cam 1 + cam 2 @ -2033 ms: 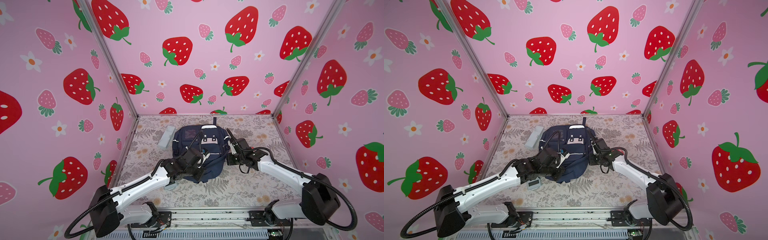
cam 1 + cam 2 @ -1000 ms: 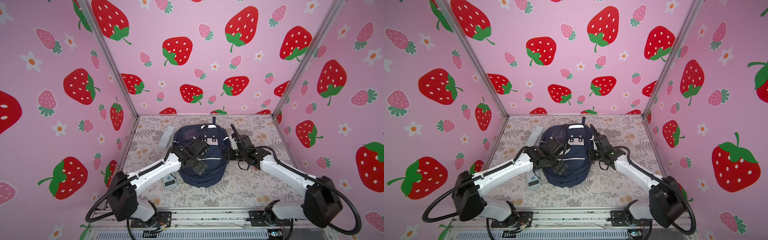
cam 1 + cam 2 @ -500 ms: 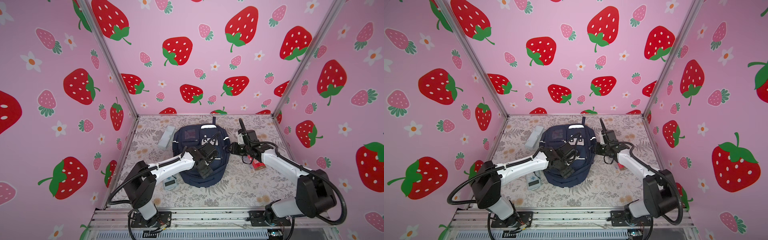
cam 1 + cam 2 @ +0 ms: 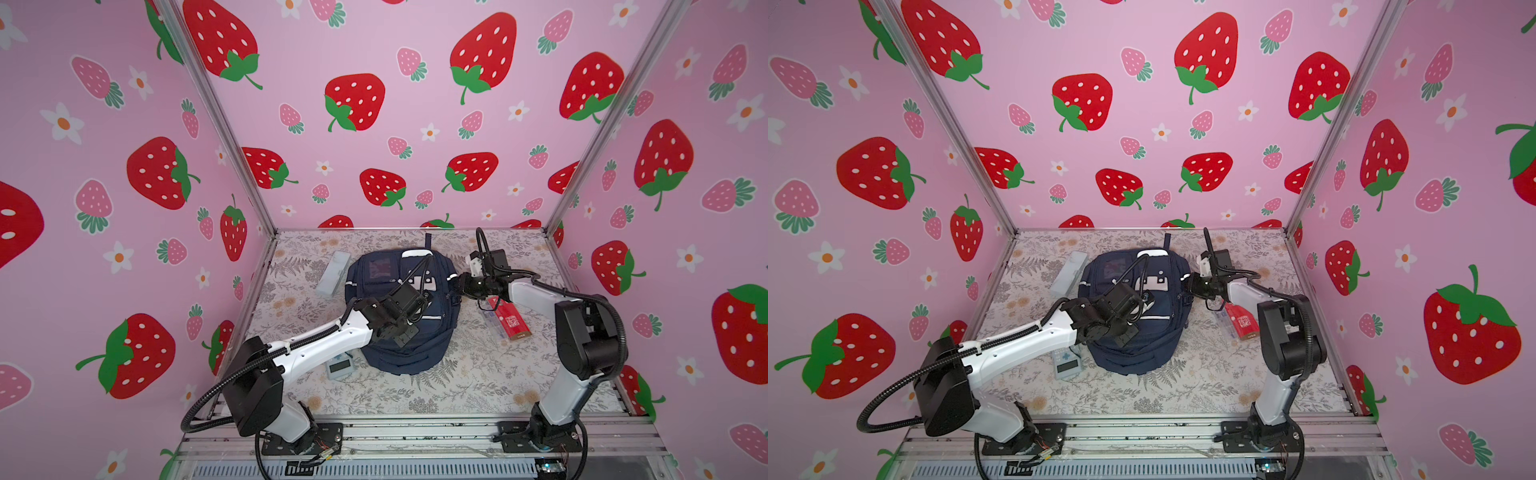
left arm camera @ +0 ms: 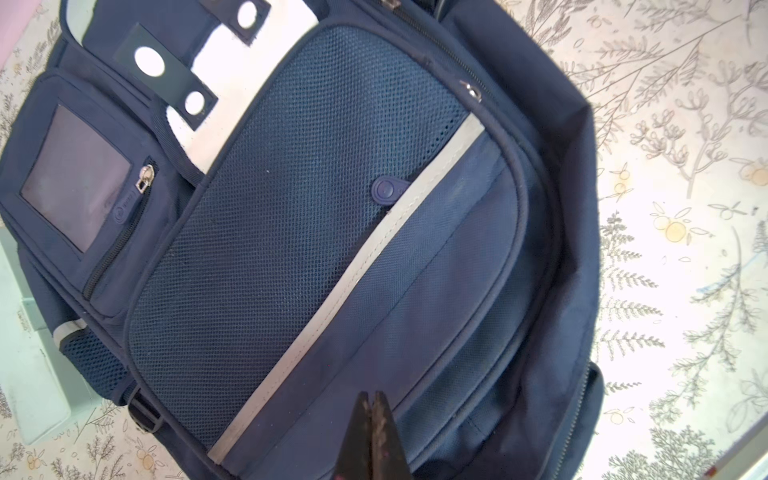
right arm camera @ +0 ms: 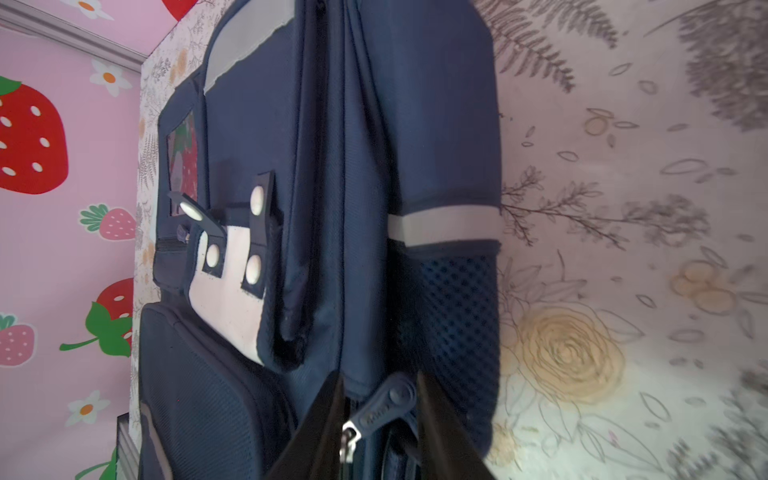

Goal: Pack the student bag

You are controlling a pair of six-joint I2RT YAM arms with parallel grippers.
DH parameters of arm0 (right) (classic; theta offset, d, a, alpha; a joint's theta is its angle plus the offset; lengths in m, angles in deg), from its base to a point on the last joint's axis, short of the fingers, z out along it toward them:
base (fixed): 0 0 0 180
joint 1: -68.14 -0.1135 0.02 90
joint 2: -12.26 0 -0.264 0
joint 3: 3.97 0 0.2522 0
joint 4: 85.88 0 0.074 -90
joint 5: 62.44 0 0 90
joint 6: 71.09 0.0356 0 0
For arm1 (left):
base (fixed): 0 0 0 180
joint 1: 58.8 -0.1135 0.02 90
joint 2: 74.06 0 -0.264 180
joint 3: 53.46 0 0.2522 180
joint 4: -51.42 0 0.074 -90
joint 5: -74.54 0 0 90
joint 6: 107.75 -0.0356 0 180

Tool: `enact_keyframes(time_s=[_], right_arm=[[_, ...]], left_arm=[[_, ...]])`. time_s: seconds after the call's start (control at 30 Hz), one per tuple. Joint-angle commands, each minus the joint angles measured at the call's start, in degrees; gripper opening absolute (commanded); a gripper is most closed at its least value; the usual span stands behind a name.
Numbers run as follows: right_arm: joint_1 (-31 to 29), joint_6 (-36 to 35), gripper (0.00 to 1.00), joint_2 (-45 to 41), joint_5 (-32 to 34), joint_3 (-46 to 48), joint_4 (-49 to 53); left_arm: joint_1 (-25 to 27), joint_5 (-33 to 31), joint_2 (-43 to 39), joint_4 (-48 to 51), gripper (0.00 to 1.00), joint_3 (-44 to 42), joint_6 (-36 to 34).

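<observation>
My left fingers (image 5: 357, 440) hover clenched and empty over the student bag (image 4: 415, 349), which lies flat mid-counter (image 4: 457, 386), navy and silver-striped, white face patch up. At its right side, my right fingers (image 6: 316, 436) bracket a zip pull (image 6: 388, 401); whether they pinch it, I cannot tell. I judge a square clamp first, then a pull along the track.

left end effector (image 5: 372, 402): snapped shut | right end effector (image 6: 376, 388): part open around zip pull (image 6: 390, 400)

One student bag (image 4: 415, 353), one pale case (image 4: 333, 273), one calculator (image 4: 340, 366), one red packet (image 4: 512, 323), two robot arms (image 4: 320, 347) (image 4: 536, 295)
</observation>
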Motion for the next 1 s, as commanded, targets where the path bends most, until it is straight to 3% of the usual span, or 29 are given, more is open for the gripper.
enact_keyframes(time_s=[0.0, 0.03, 0.1, 0.17, 0.3, 0.43, 0.53, 0.67, 0.7, 0.8, 0.97], right_arm=[[0.0, 1.6, 0.32, 1.8, -2.7, -0.4, -3.1], [0.1, 1.6, 0.32, 2.1, -2.4, -0.3, -3.1], [0.1, 2.0, 0.32, 2.4, -1.6, -0.1, -3.0], [0.1, 2.1, 0.36, 2.2, -1.2, 0.3, -2.7], [0.1, 0.3, 0.46, 1.6, 0.7, 0.2, -0.6], [0.1, -1.5, 0.47, 3.8, 0.4, -0.9, 1.4], [0.1, -1.2, 0.47, 4.1, -0.7, 0.1, -0.3], [0.2, -1.5, 0.46, 2.1, -2.6, 1.9, -2.4], [0.2, -1.8, 0.44, 1.6, -4.3, 2.4, -3.4], [0.2, -3.2, 0.38, 0.1, -8.7, 3.7, -6.0], [0.2, -3.9, 0.28, -2.6, -11.1, 5.8, -7.6]], left_arm=[[-0.3, 1.8, 0.3, -0.6, 0.00, 0.0, -0.3], [-0.2, 2.8, 0.5, -0.1, 0.03, 0.2, -0.2], [-0.1, 4.9, 0.9, 0.9, 0.43, 0.4, 0.0], [0.1, 5.3, 1.1, 0.8, 0.63, -0.2, -0.1], [0.0, 5.7, 3.9, 2.0, 0.70, 0.7, -0.8], [-0.5, 4.8, 6.1, 2.2, 0.64, 1.6, -0.5], [-0.7, 4.9, 6.2, 1.6, 0.54, 1.3, -0.3], [-1.0, 4.5, 7.1, 1.5, 0.28, 1.6, -0.3], [-1.2, 4.4, 7.4, 1.6, 0.18, 1.8, -0.1], [-1.6, 4.4, 7.5, 1.4, 0.00, 2.3, 0.4], [-1.9, 5.1, 6.5, 0.3, 0.00, 1.5, 0.8]])
